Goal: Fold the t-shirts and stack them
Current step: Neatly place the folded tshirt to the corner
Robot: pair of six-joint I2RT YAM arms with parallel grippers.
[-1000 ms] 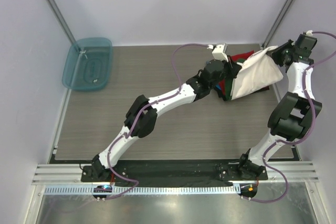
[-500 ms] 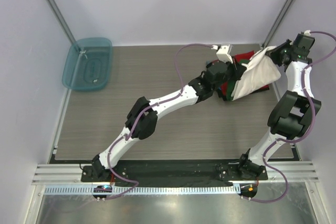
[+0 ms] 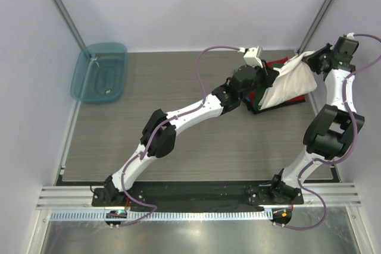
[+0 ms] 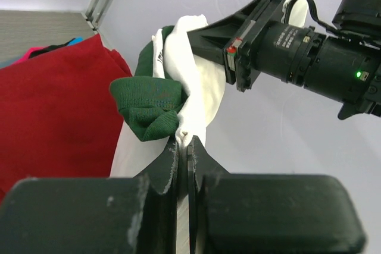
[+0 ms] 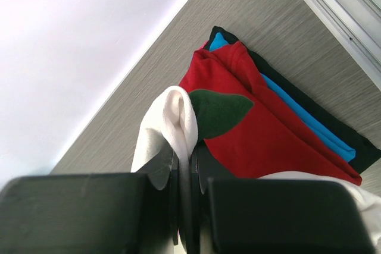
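Wood-grain table (image 3: 178,81), teal tub (image 3: 100,72), folded t-shirts (image 5: 262,135)

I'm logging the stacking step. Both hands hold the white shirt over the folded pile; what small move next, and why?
Probably lower both together: the left hand and right hand are shut on the white shirt, which hangs over the folded red shirt.

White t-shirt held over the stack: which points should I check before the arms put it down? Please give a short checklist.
1. Left fingers shut on the white t-shirt: ok.
2. Right fingers shut on it: ok.
3. Shirt hangs above the red t-shirt topping the stack: ok.
4. Cloth smooth at the grips: not ok, the green sleeve is bunched at the left fingers.
5. Stack edges aligned beneath: cannot tell, mostly covered.
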